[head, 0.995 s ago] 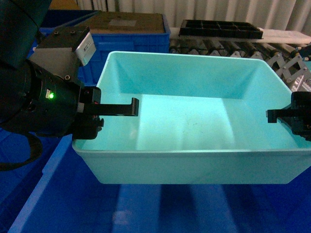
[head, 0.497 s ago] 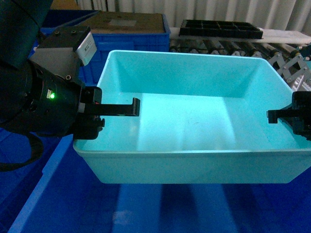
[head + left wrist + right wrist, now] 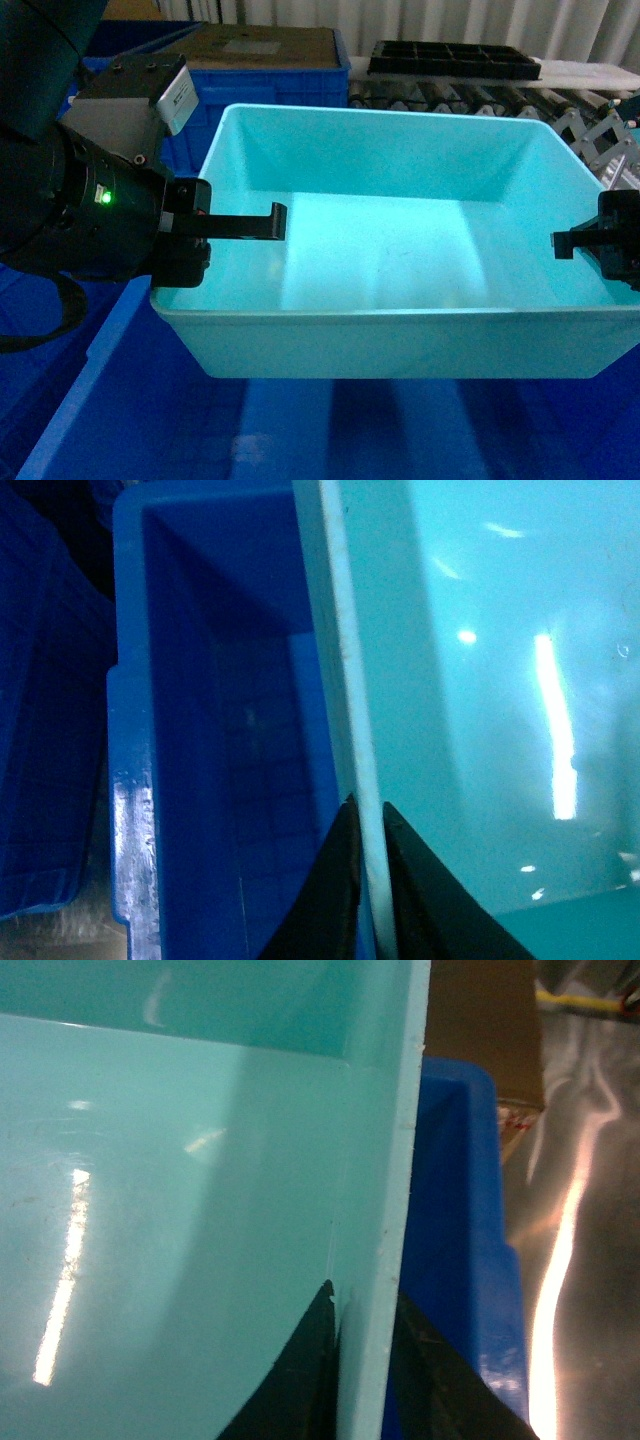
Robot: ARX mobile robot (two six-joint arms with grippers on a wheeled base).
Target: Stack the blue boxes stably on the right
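Head cam showed the turquoise tub (image 3: 400,250) held up betw both arms, hanging over a dark blue crate (image 3: 150,420), w/ another blue crate (image 3: 270,90) and a roller conveyor (image 3: 520,100) behind. Left gripper (image 3: 245,222) was pinched on the tub's left rim, one finger inside the wall; left wrist cam confirmed it, fingers (image 3: 345,880) nearly closed w/ only the thin rim (image 3: 350,680) betw them. Right gripper (image 3: 580,240) had the opposite rim the same way, its fingers (image 3: 300,1380) clamped either side of the wall edge (image 3: 395,1210). Tub sat about level, empty, approx centred over the crate.

Risks as I judged them: grips were only on a thin smooth rim, so if one arm moved faster or lower than the other the tub could tilt or slip out. Tapered walls might also snag on the crate edge if it came down off-centre, leaving a crooked, unstable stack
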